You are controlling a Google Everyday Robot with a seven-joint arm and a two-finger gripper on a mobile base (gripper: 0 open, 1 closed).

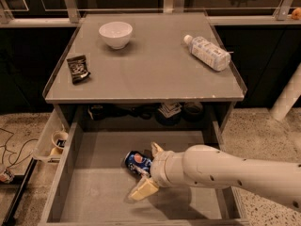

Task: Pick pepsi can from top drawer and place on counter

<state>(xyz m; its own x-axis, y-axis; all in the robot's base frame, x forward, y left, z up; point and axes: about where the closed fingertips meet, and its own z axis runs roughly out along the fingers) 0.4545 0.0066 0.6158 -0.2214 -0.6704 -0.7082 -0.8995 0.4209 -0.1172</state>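
The pepsi can (137, 161) is dark blue with a round logo and lies on its side on the floor of the open top drawer (94, 192), near the middle. My gripper (149, 169) reaches into the drawer from the right. Its fingers are spread, one cream fingertip (156, 149) behind the can and the other (143, 189) in front of it. The can's right end lies between them, close to the wrist. The counter (150, 76) is the grey top above the drawer.
On the counter stand a white bowl (115, 33) at the back left, a black snack packet (78, 68) at the left and a clear plastic bottle (208, 52) lying at the back right. A translucent bin (52, 139) hangs left of the drawer. Dark objects (169, 111) sit behind the drawer.
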